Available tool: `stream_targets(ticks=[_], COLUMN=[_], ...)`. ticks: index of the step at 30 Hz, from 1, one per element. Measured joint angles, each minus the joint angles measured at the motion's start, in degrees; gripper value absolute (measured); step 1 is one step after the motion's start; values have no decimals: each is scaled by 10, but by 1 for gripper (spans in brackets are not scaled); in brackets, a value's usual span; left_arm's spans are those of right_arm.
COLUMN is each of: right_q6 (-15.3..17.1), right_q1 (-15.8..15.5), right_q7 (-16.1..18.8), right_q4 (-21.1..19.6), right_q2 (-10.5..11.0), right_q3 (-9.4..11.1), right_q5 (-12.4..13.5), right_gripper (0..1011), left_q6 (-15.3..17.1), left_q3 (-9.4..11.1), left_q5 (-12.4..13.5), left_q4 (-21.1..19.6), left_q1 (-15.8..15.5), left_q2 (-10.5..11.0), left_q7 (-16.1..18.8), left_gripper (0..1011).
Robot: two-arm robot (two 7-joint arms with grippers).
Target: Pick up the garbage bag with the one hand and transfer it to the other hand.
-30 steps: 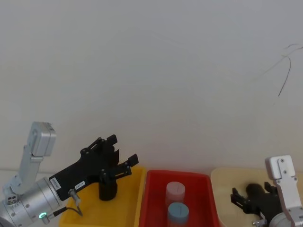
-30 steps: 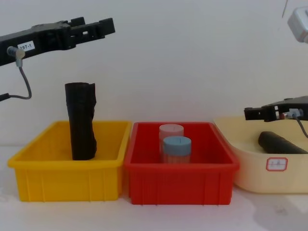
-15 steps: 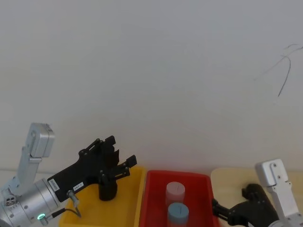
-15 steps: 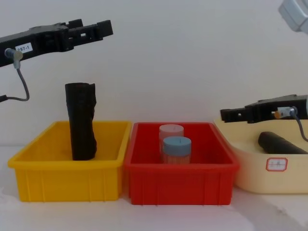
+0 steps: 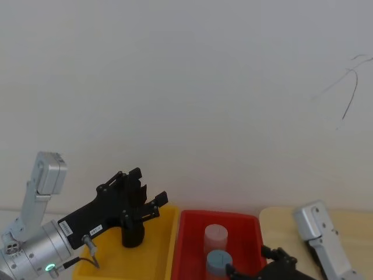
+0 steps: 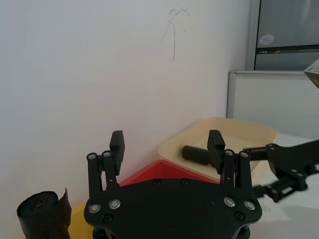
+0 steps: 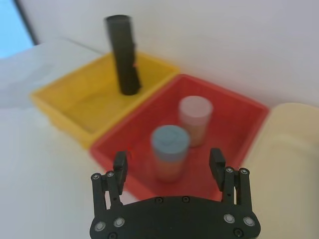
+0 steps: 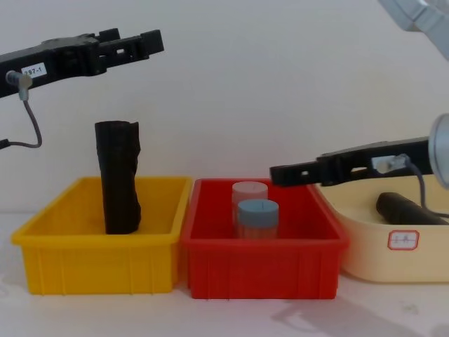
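while the garbage bag (image 8: 118,179) stands upright, left pincer (image 8: 154,41) hovers spread above.
right pincer (image 8: 278,173), spread, over red bin (image 8: 263,267).

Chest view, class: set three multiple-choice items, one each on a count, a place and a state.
1. Jars in the red bin: A one, B two, C four.
2. The garbage bag stands in: A the red bin, B the yellow bin, C a gripper.
3. Jaws of the left gripper, above the yellow bin, and the right gripper, by the red bin: A both open, B both shut, C one holds the bag.
Key: 1 B, two lids show; 2 B, upright there; 3 A, jaws apart, nothing between.
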Motion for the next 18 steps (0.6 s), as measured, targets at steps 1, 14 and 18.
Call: stream_targets(ticks=[1,14,18], right_q6=[2,15,15], right_q1=[0,8,13], right_q7=[5,30,27], right_q4=[-1,2,13], right_q2=[1,-6,-13], right_q3=[-2,-31,-36], right_q5=[2,15,15], right_gripper=[1001,1001,1001], left_q6=[0,0,0], left_q3=[0,0,0], left_q5=[0,0,0], left_q4=[0,0,0], left_q1=[0,1,1], left_q2=[0,0,0], left_q7=[0,0,0], left_gripper=[1001,1001,1001])
